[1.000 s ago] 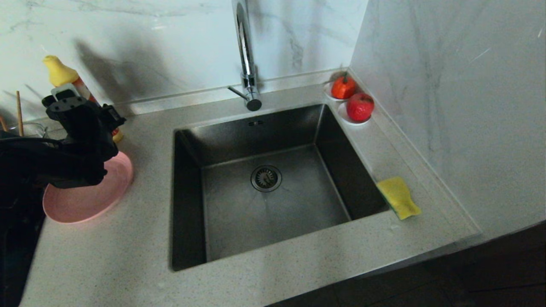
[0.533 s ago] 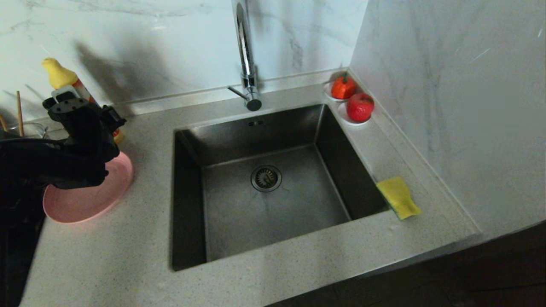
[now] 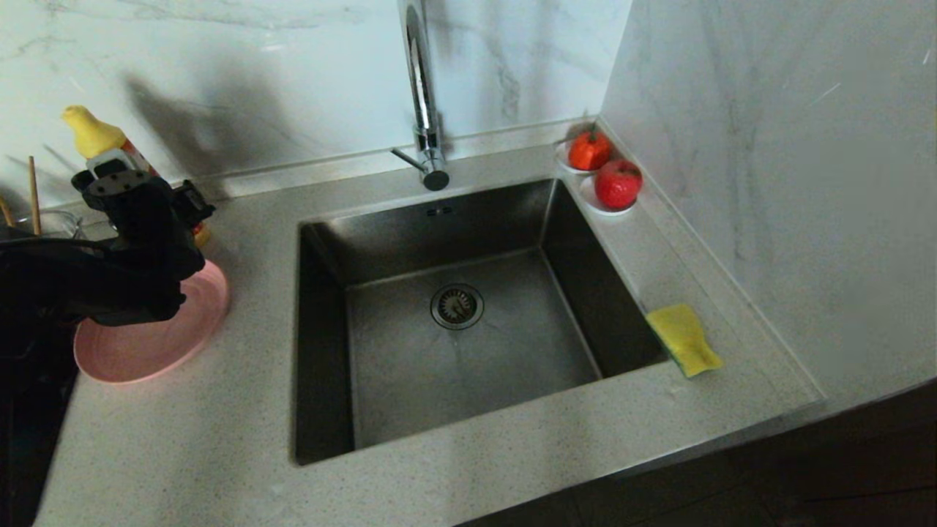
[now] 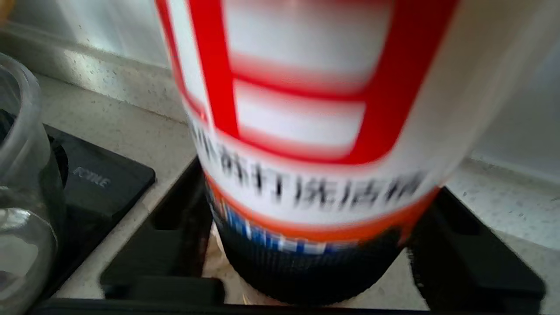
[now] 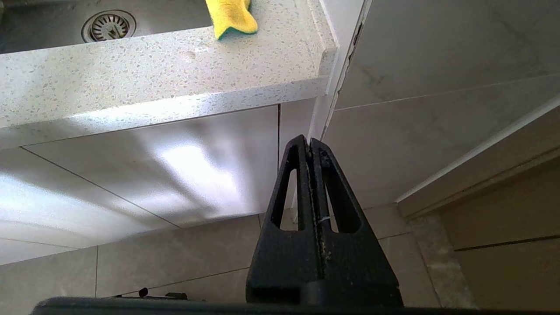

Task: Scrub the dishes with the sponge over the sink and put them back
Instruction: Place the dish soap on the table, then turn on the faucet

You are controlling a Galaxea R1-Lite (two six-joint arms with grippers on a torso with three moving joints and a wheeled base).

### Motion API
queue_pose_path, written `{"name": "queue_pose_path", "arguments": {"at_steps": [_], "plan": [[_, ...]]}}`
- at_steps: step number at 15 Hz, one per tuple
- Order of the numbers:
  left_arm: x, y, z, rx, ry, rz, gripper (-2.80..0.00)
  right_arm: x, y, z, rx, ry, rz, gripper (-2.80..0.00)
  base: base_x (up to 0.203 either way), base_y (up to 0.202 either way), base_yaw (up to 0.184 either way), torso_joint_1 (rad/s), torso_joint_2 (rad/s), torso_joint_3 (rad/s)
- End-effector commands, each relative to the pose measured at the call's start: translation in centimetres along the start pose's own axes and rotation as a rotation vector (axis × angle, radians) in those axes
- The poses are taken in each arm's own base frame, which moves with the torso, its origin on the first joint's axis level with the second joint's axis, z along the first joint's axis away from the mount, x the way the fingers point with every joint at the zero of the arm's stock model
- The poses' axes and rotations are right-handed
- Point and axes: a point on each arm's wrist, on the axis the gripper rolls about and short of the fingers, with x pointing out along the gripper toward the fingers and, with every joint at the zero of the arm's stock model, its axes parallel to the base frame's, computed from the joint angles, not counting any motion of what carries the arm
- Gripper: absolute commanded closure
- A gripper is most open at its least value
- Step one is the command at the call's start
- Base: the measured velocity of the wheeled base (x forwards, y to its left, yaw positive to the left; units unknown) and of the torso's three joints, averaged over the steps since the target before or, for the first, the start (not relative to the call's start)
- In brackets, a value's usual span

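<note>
Bottle of detergent, yellow-capped with a red-and-white label, stands at about ten o'clock from the sink, and your left gripper sits around its body: in the left wrist view the dark fingers flank the bottle on both sides with pale counter showing in the gaps, so the jaws read as spread wide and not pressing on it, though blur keeps contact from being certain. Pink plate lies flat on the counter at nine o'clock from the sink, partly under the left arm; the teal bowl is not visible. Sponge, yellow face up, rests on the counter at three o'clock from the basin, just beside its rim and overhanging it slightly; the right wrist view shows it too. Your right gripper hangs parked below the counter edge with its fingers pressed together and nothing between them. Judged from this layout, the bottle is being set aside and no dish is yet over the basin. Your next move probably calls for lifting the left gripper clear of the bottle without tipping it, then taking the plate by its rim, while the right arm rises toward the sponge.
</note>
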Motion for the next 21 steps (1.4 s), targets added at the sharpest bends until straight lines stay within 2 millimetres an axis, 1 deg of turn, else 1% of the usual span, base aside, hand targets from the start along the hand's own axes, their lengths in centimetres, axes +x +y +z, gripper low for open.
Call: {"name": "queue_pose_path", "arguments": {"at_steps": [1, 2, 5, 8, 9, 11, 13, 14, 15, 16, 17, 18, 19, 20, 21], "plan": [[-0.3, -0.2, 2.3, -0.021, -0.040, -0.003, -2.80, 0.0, 0.0, 0.0, 0.000, 0.000, 0.000, 0.00, 0.000, 0.000, 0.000, 0.000, 0.00, 0.000], [-0.6, -0.2, 3.7, -0.030, -0.059, -0.007, -2.80, 0.0, 0.0, 0.0, 0.000, 0.000, 0.000, 0.00, 0.000, 0.000, 0.000, 0.000, 0.00, 0.000], [-2.1, -0.5, 9.3, -0.056, -0.109, -0.021, -2.80, 0.0, 0.0, 0.0, 0.000, 0.000, 0.000, 0.00, 0.000, 0.000, 0.000, 0.000, 0.00, 0.000], [-5.1, -0.9, 16.1, -0.067, -0.117, -0.052, -2.80, 0.0, 0.0, 0.0, 0.000, 0.000, 0.000, 0.00, 0.000, 0.000, 0.000, 0.000, 0.00, 0.000], [-6.5, -0.9, 18.5, -0.068, -0.115, -0.066, 0.00, 0.0, 0.0, 0.0, 0.000, 0.000, 0.000, 0.00, 0.000, 0.000, 0.000, 0.000, 0.00, 0.000], [-9.9, -0.8, 23.4, -0.072, -0.108, -0.116, 0.00, 0.0, 0.0, 0.0, 0.000, 0.000, 0.000, 0.00, 0.000, 0.000, 0.000, 0.000, 0.00, 0.000], [-14.6, -0.3, 28.5, -0.072, -0.107, -0.223, 0.00, 0.0, 0.0, 0.0, 0.000, 0.000, 0.000, 0.00, 0.000, 0.000, 0.000, 0.000, 0.00, 0.000], [-17.5, 0.4, 30.8, -0.050, -0.100, -0.301, 0.00, 0.0, 0.0, 0.0, 0.000, 0.000, 0.000, 0.00, 0.000, 0.000, 0.000, 0.000, 0.00, 0.000], [-20.5, 1.5, 32.8, -0.016, -0.087, -0.383, 0.00, 0.0, 0.0, 0.0, 0.000, 0.000, 0.000, 0.00, 0.000, 0.000, 0.000, 0.000, 0.00, 0.000], [-23.4, 3.0, 34.3, 0.018, -0.073, -0.455, 0.00, 0.0, 0.0, 0.0, 0.000, 0.000, 0.000, 0.00, 0.000, 0.000, 0.000, 0.000, 0.00, 0.000], [-26.5, 4.7, 35.5, 0.053, -0.060, -0.522, 0.00, 0.0, 0.0, 0.0, 0.000, 0.000, 0.000, 0.00, 0.000, 0.000, 0.000, 0.000, 0.00, 0.000], [-29.3, 6.5, 36.3, 0.079, -0.050, -0.574, 0.00, 0.0, 0.0, 0.0, 0.000, 0.000, 0.000, 0.00, 0.000, 0.000, 0.000, 0.000, 0.00, 0.000], [-31.8, 8.1, 36.6, 0.098, -0.039, -0.607, 0.00, 0.0, 0.0, 0.0, 0.000, 0.000, 0.000, 0.00, 0.000, 0.000, 0.000, 0.000, 0.00, 0.000], [-34.3, 10.0, 36.2, 0.117, -0.022, -0.631, 0.00, 0.0, 0.0, 0.0, 0.000, 0.000, 0.000, 0.00, 0.000, 0.000, 0.000, 0.000, 0.00, 0.000], [-36.5, 11.7, 35.1, 0.143, 0.003, -0.647, 0.00, 0.0, 0.0, 0.0, 0.000, 0.000, 0.000, 0.00, 0.000, 0.000, 0.000, 0.000, 0.00, 0.000]]}}
